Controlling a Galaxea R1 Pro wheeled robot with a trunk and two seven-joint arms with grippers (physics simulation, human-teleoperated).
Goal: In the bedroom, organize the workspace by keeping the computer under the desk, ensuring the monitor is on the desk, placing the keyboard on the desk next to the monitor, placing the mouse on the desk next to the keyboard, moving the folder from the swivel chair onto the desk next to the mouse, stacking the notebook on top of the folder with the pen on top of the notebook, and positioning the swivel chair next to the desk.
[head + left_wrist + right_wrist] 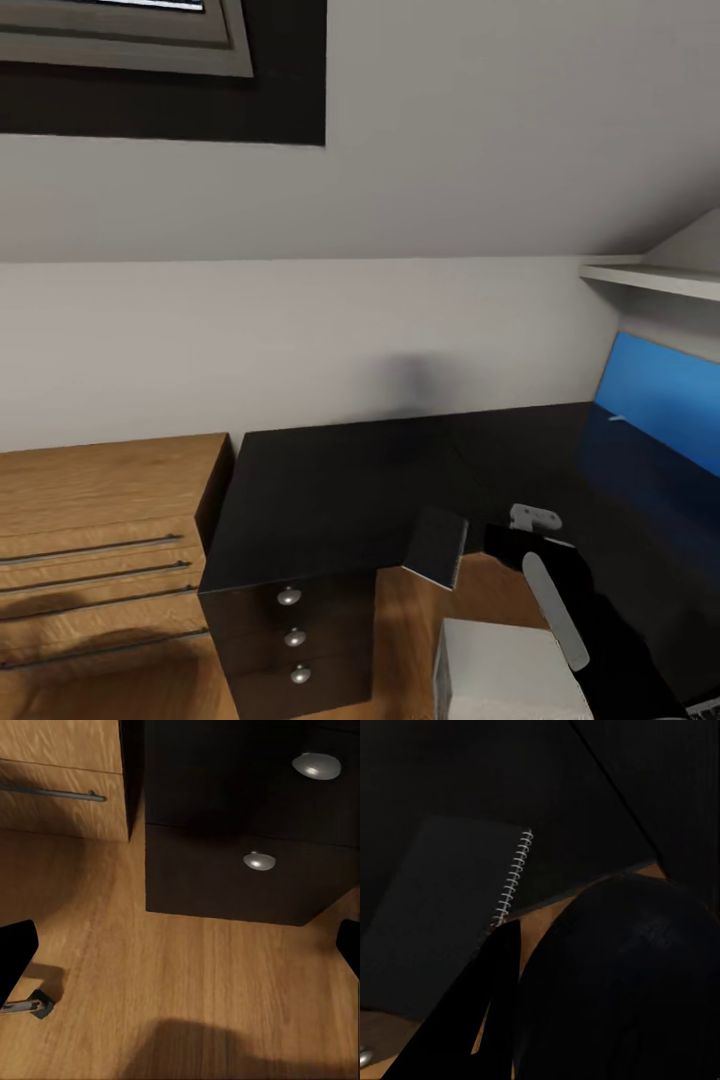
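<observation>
Notebook at the desk's front edge, right arm beside it.
Your right gripper [470, 545] is beside the notebook [437, 546], tilted just over the front edge of the black desk [380, 480]; its spiral binding [512, 876] faces the wrist camera. The blue folder [660, 392] leans at the desk's far right. Your left gripper's fingers [13, 954] stand apart over the wooden floor [187, 982], near the desk's drawers [247, 874].
</observation>
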